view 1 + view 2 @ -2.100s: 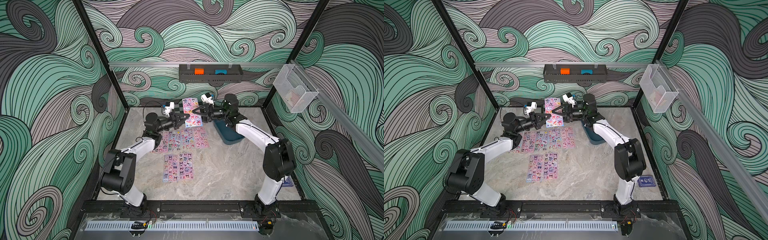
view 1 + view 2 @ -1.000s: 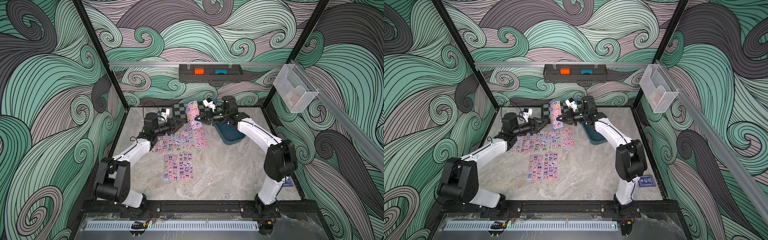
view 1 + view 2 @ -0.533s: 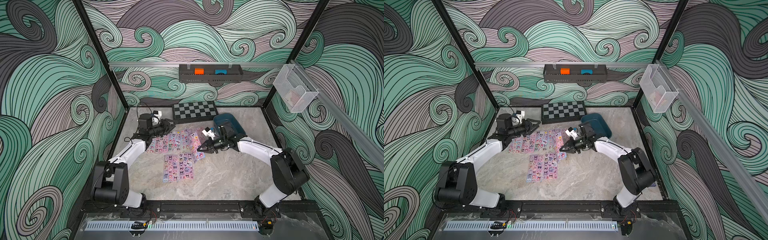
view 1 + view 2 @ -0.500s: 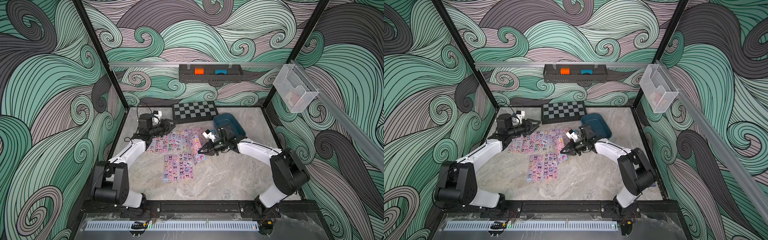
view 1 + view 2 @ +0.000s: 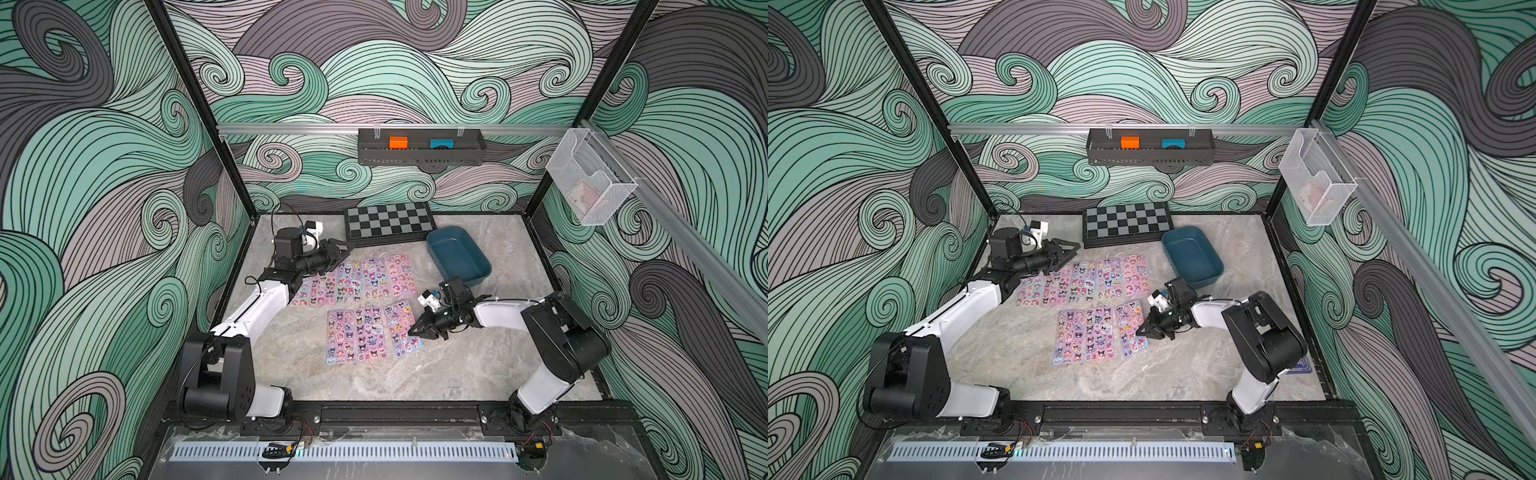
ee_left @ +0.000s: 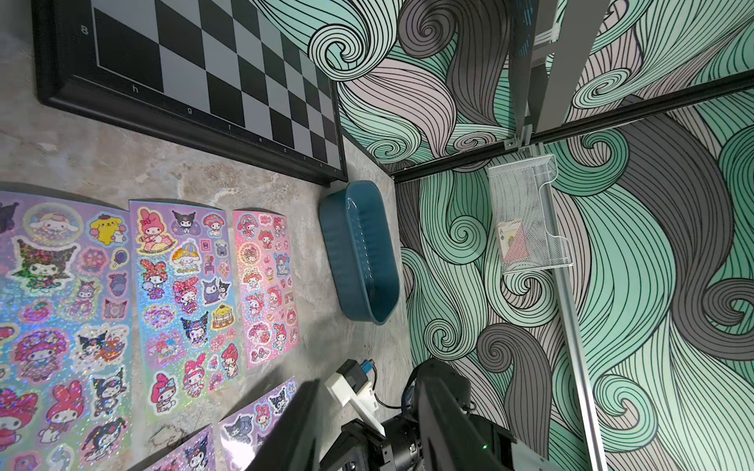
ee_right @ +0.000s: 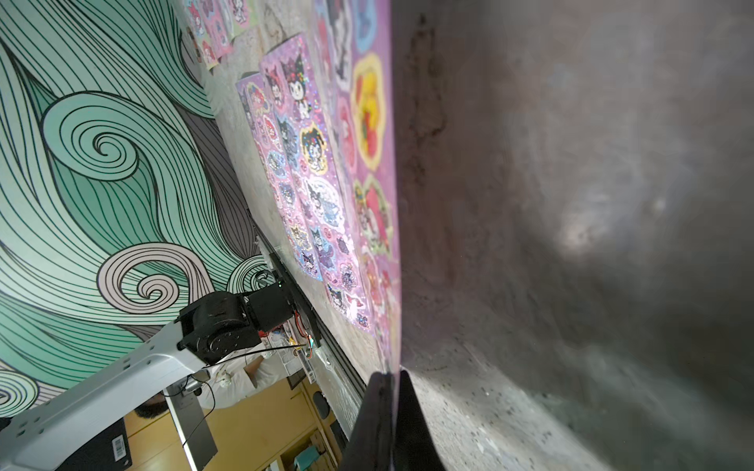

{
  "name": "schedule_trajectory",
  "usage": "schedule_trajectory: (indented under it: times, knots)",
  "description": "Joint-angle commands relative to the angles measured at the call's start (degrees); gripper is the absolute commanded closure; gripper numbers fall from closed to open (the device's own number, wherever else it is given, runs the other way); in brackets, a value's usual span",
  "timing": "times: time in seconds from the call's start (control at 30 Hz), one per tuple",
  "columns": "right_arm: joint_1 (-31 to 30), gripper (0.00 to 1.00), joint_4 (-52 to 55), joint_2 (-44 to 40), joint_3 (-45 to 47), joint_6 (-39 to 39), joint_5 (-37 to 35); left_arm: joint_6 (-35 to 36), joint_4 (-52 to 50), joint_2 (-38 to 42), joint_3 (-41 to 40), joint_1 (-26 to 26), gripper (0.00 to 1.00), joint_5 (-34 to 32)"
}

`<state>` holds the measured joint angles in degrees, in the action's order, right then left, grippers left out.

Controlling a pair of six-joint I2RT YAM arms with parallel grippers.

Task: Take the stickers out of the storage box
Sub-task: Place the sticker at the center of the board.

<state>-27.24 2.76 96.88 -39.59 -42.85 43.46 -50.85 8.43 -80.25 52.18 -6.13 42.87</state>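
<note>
Several thin, glossy pink-purple sticker sheets [image 5: 358,336] lay in two rows on your grey marbled table [image 5: 374,382], just beside the shallow dark teal plastic storage tub [image 5: 457,257]. Your right gripper [image 5: 413,332] was pinched on the front row's nearest sheet edge. Your left gripper [image 5: 345,246] hung with jaws apart near the black-framed chessboard [image 5: 388,224].
</note>
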Motion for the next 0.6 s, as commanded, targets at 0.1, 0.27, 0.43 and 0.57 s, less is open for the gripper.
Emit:
schedule_trajectory:
  times: [0.1,0.27,0.43,0.57]
  knots:
    - [0.5,0.92,-2.7,2.5,1.6,-1.6,-5.3,2.0,-0.5,0.6,2.0,0.2,0.56,1.2]
    - [0.4,0.89,-3.1,4.0,1.4,-1.7,-5.7,3.0,-1.4,0.4,2.6,0.1,0.56,1.5]
    - [0.4,0.8,-2.8,3.8,1.5,-1.3,-6.1,5.2,-4.2,1.5,3.0,0.1,0.56,-0.3]
    - [0.4,0.73,-2.0,2.5,2.3,-1.0,-6.7,8.3,-7.8,2.7,3.9,0.2,0.56,-2.2]
